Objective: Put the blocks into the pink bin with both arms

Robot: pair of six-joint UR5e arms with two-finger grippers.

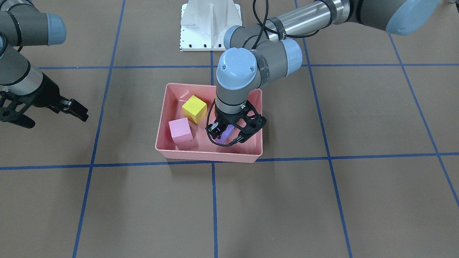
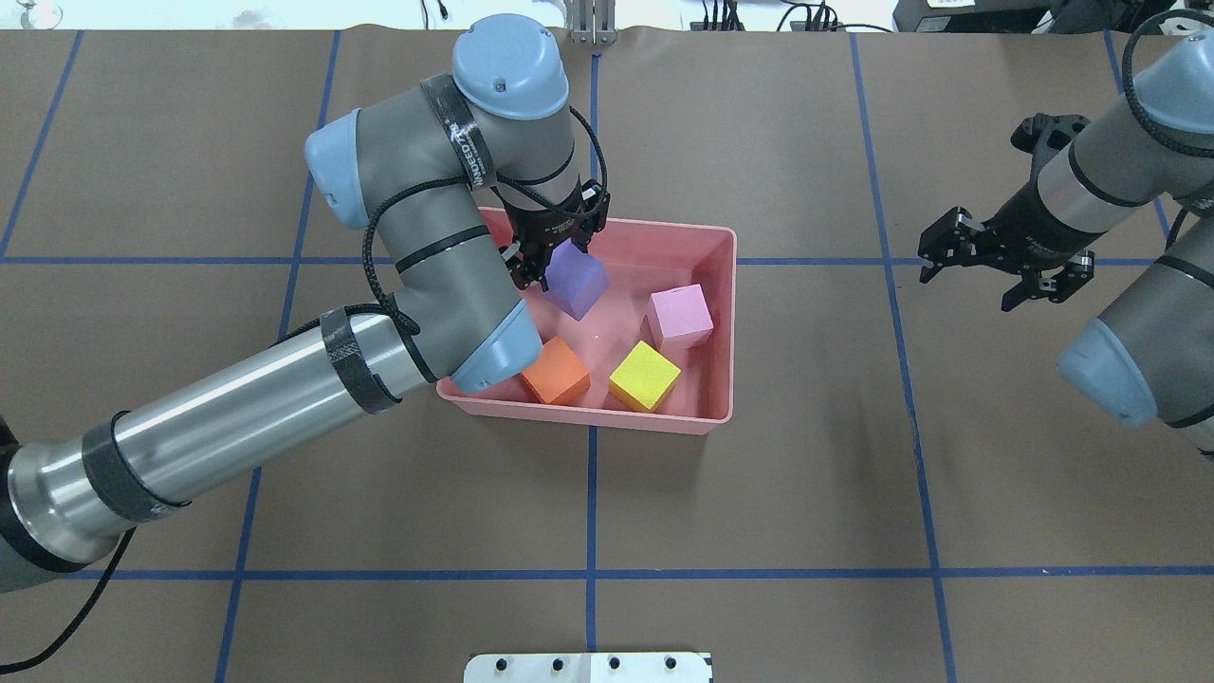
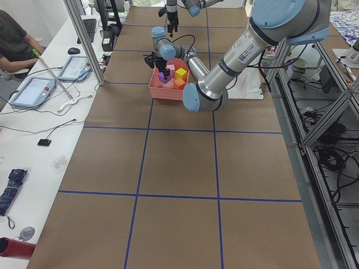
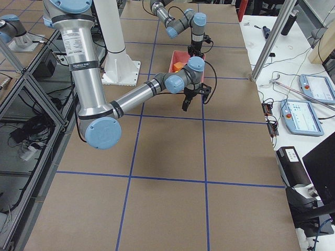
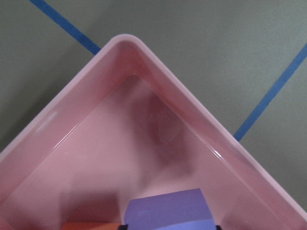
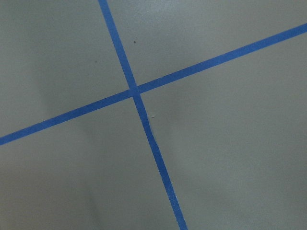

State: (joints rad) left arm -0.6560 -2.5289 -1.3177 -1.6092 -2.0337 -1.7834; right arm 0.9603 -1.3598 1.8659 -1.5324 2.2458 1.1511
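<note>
Left claw [image 2: 552, 264] clamps the matte purple foam cube [image 2: 576, 281] above the eleven o'clock area of the shallow salmon-pink plastic tray [image 2: 726, 285]; right claw [image 2: 977, 280] gapes empty at three o'clock. Released high, the cube could bounce over the rim

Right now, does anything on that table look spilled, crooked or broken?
Nothing stands out. The pink block, yellow block and orange block sit inside the pink bin, none spilled. Only the purple block is tilted, because the left claw holds it within the bin. The right claw hangs open.
</note>
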